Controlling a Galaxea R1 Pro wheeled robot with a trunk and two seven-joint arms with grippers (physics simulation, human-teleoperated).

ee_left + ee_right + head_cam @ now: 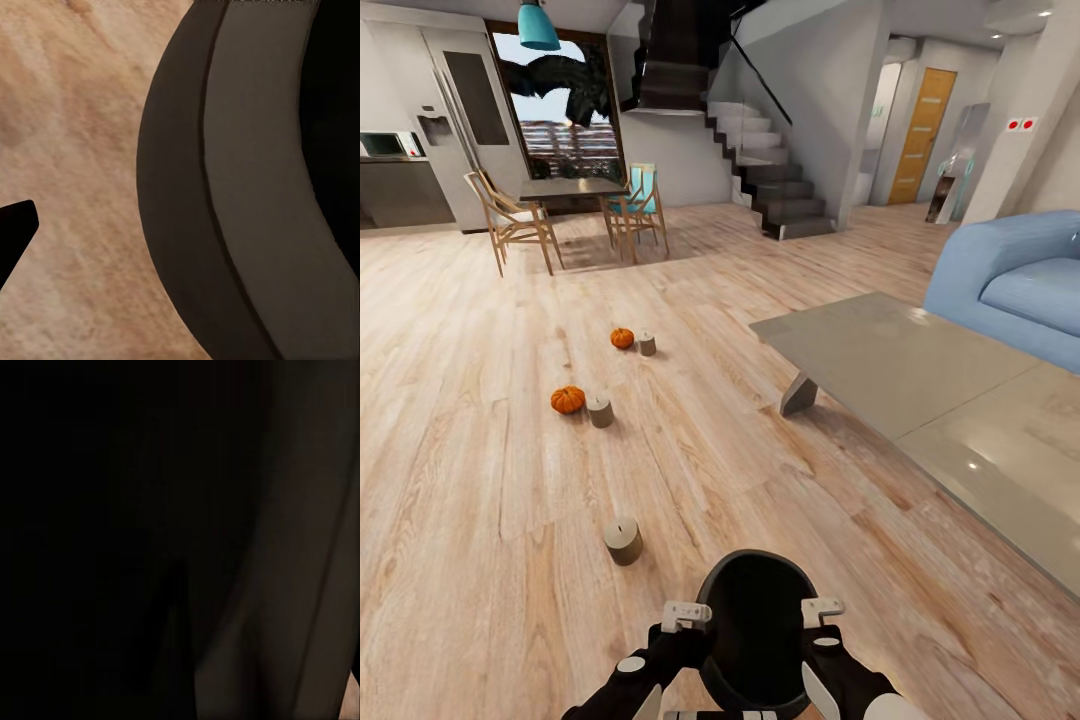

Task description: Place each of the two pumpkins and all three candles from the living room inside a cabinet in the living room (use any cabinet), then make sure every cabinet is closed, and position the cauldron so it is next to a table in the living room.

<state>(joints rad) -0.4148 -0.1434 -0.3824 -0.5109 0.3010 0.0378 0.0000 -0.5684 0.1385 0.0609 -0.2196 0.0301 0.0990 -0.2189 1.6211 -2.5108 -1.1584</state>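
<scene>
Progress, judged from the layout, is at an early stage: no pumpkin or candle is stowed, and the cauldron (757,630) is in hand between both arms, near the low table (920,390) but not yet set down beside it.

Item count, read left to right in the head view:
- Pumpkins: two. The nearer pumpkin (568,399) lies on the wooden floor (460,480); the farther pumpkin (622,338) lies beyond it toward the dining set (565,205).
- Candles: three. The middle candle (600,410) stands just beside the nearer pumpkin, the closest candle (624,540) stands alone near the cauldron, and the farthest candle (647,344) stands just beside the farther pumpkin.
- Cauldron: one, its dark mouth facing the head camera, directly ahead of the trunk.
- Tables: two, a low one to the right, with a blue sofa (1020,280) behind it, and a dining table at the back left.

Gripper state: the left gripper (686,616) sits at the cauldron's left rim and the right gripper (822,608) at its right rim. The left wrist view shows the cauldron rim (247,195) close up over the floor, with one dark finger (15,229) apart from it. The right wrist view shows dark cauldron surface (285,585) pressed close. Whether either set of jaws is clamped on the rim or merely pressing against it cannot be told.

Remaining work: stow all five small items, close the cabinet, and place the cauldron next to a table.
</scene>
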